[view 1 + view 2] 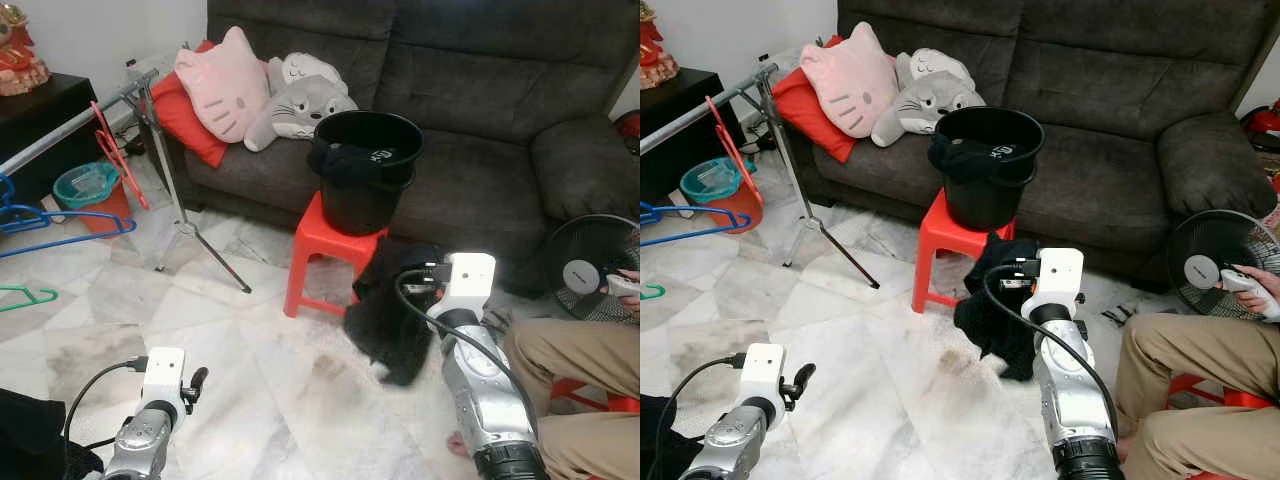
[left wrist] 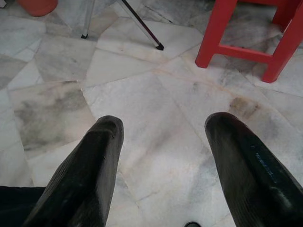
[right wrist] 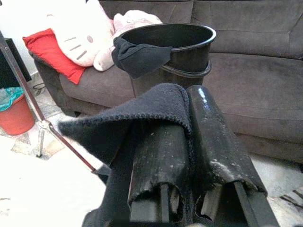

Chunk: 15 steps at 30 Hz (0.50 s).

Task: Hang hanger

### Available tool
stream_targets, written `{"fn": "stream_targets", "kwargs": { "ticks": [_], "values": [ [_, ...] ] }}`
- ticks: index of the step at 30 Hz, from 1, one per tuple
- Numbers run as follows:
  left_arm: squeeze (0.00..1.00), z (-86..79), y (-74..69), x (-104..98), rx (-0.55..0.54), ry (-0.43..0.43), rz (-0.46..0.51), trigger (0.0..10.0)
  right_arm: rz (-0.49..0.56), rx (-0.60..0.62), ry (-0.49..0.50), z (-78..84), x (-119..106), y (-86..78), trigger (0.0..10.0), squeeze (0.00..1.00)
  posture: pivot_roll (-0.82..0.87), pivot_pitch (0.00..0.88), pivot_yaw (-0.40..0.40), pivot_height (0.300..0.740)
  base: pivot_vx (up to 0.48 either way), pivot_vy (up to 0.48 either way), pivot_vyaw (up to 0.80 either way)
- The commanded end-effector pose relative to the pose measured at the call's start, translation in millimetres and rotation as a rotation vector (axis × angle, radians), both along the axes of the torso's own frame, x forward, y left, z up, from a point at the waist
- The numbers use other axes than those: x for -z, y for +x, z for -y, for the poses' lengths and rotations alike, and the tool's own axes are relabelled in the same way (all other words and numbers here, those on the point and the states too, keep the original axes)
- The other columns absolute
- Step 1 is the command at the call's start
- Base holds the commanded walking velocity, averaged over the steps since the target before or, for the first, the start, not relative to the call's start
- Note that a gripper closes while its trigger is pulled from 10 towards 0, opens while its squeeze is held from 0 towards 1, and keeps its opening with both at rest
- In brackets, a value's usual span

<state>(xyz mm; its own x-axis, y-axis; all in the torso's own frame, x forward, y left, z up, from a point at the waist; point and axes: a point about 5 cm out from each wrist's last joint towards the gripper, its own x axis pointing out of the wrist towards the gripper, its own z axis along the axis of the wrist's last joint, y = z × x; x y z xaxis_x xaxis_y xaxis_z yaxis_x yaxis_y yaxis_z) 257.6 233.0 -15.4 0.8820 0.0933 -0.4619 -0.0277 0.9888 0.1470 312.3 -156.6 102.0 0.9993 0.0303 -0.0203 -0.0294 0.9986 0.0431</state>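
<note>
right claw [image 3: 189, 142] pinching black cloth [image 1: 385, 320], hangers [image 1: 60, 225] well apart

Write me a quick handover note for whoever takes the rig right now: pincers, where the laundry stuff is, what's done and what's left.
Right pincer: shut on the black garment, which hangs down in front of the red stool.
Left pincer: open, low over the marble floor, holding nothing.
Black bucket sits on the stool, with another dark cloth draped over its rim.
Hangers: a red hanger hangs on the rack bar; blue hangers sit at the left edge.
Done: garment pulled from the bucket, it seems.
Left: get a hanger, fit the garment on it, hang it on the rack bar.
</note>
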Motion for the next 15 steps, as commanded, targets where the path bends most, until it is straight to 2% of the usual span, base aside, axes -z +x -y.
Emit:
{"fn": "stream_targets", "kwargs": {
  "ticks": [1, 4, 5, 6, 7, 8, 10, 15],
  "values": [
    [0.00, -2.4, -1.9, 0.9, -0.020, -0.005, 0.001, 10.0, 0.055, 0.007, 0.005, 1.6, -11.2, 2.1, 10.0, 0.00, -0.09, 0.000, -0.013, 0.740, 0.000, 0.000, 0.00],
    [0.00, -2.4, -1.9, 0.9, -0.020, -0.005, 0.001, 10.0, 0.055, 0.007, 0.005, 1.6, -11.2, 2.1, 10.0, 0.00, -0.09, 0.000, -0.013, 0.740, 0.000, 0.000, 0.00],
    [0.00, -3.7, -6.6, 5.3, 0.006, 0.007, -0.037, 10.0, 0.027, 0.305, 0.192, 15.3, -7.6, -6.8, 10.0, 0.00, -0.09, 0.000, 0.039, 0.740, 0.000, 0.000, 0.00],
    [0.00, -5.2, -12.3, 10.5, 0.041, 0.016, -0.086, 10.0, -0.070, 0.564, 0.378, 25.2, 5.5, -16.4, 10.0, 0.00, -0.09, 0.000, 0.039, 0.740, 0.000, 0.000, 0.00],
    [0.00, -5.2, -12.3, 10.5, 0.041, 0.016, -0.086, 10.0, -0.070, 0.564, 0.378, 25.2, 5.5, -16.4, 10.0, 0.00, -0.09, 0.000, 0.039, 0.740, 0.000, 0.000, 0.00],
    [0.00, -5.3, -13.5, 11.8, 0.046, 0.016, -0.097, 10.0, -0.092, 0.645, 0.410, 30.5, 9.6, -19.4, 10.0, 0.00, -0.09, 0.000, 0.039, 0.740, 0.000, 0.000, 0.00],
    [0.00, -5.4, -13.8, 12.0, 0.044, 0.018, -0.098, 10.0, -0.098, 0.670, 0.411, 33.7, 11.4, -20.1, 10.0, 0.00, -0.09, 0.000, 0.039, 0.740, 0.000, 0.000, 0.00],
    [0.00, -8.0, -16.5, 13.7, 0.028, 0.025, -0.109, 10.0, -0.084, 0.673, 0.403, 35.7, 10.3, -19.2, 10.0, 0.00, -0.08, 0.000, 0.037, 0.740, 0.000, 0.000, 0.00]
  ]
}}
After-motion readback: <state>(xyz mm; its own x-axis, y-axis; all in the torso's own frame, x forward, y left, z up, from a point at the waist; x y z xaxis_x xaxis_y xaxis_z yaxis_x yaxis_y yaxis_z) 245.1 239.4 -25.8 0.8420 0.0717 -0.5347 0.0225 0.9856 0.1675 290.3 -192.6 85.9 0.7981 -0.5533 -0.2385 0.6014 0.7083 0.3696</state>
